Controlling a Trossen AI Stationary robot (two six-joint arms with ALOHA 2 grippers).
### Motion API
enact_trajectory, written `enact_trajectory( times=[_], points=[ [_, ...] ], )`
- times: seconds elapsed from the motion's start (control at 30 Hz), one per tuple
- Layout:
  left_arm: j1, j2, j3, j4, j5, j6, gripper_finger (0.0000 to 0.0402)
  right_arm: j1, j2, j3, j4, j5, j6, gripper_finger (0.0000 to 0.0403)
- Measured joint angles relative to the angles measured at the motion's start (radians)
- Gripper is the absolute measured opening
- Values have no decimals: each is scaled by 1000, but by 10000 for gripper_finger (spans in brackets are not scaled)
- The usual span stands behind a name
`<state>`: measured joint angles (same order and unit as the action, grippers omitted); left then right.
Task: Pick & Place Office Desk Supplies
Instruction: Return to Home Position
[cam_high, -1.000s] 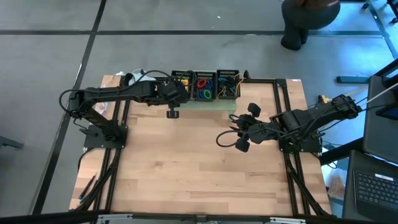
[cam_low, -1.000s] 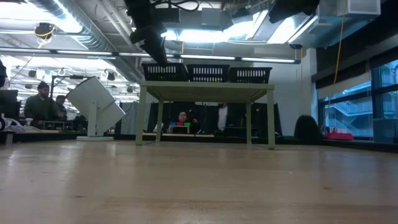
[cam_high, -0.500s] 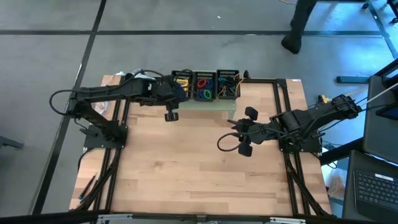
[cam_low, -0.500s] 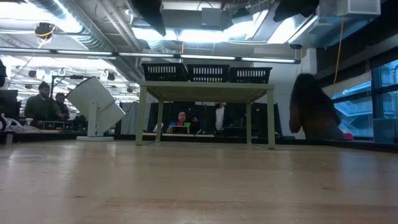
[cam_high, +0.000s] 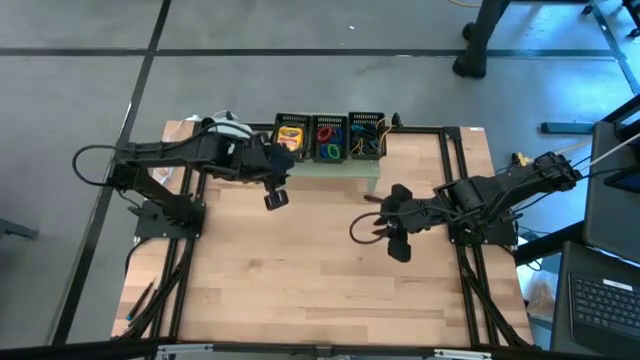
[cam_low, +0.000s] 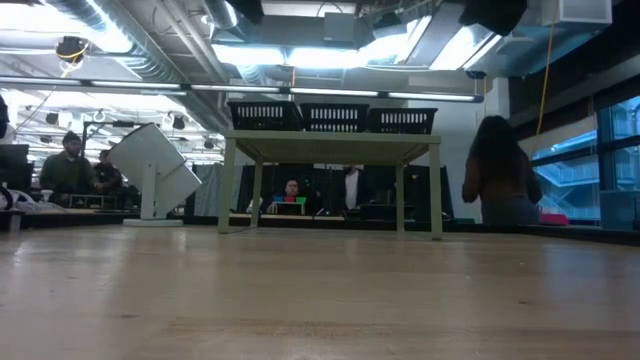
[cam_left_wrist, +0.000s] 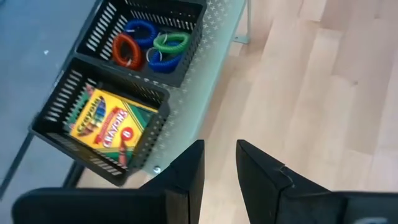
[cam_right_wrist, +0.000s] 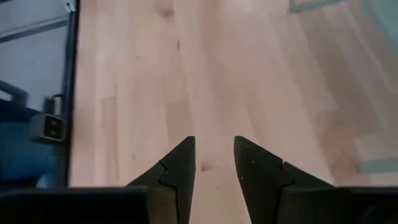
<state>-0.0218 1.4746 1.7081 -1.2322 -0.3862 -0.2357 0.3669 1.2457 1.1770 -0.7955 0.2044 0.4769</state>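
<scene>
1. Crayon box (cam_left_wrist: 106, 124) lies in a black bin (cam_left_wrist: 150, 132) on the green stand (cam_left_wrist: 205, 81); coloured band loops (cam_left_wrist: 149, 46) sit in the neighbouring bin (cam_left_wrist: 188, 46).
2. Left hand (cam_high: 275, 196) hangs just before the stand, fingers narrowly apart, empty.
3. Right hand (cam_high: 392, 222) hovers over the bench (cam_high: 300, 280), narrowly apart, empty.

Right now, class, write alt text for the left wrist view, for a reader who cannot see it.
The left gripper, open and empty, hangs over the wooden table beside a pale green perforated shelf. On the shelf sit two black mesh bins: one holds a crayon box, the other red, blue and green coiled bands.
</scene>
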Motion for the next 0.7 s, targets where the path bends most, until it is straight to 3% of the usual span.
enact_trajectory(
  times=[0.07, 0.3, 0.47, 0.7],
  points=[
    [-9, 0, 0, -6, 2, -27, 86, 4, 0, 0, 0, -20, 31, 115],
    [-44, -87, 0, -108, 32, -142, 86, 35, -12, 0, 2, -10, -118, 115],
    [-156, -215, -50, -119, -93, -242, 86, 58, -68, -36, 51, 11, -172, 115],
    [-351, -425, -308, -40, -265, -443, 86, 63, -212, -251, 233, 23, -135, 115]
  ],
)
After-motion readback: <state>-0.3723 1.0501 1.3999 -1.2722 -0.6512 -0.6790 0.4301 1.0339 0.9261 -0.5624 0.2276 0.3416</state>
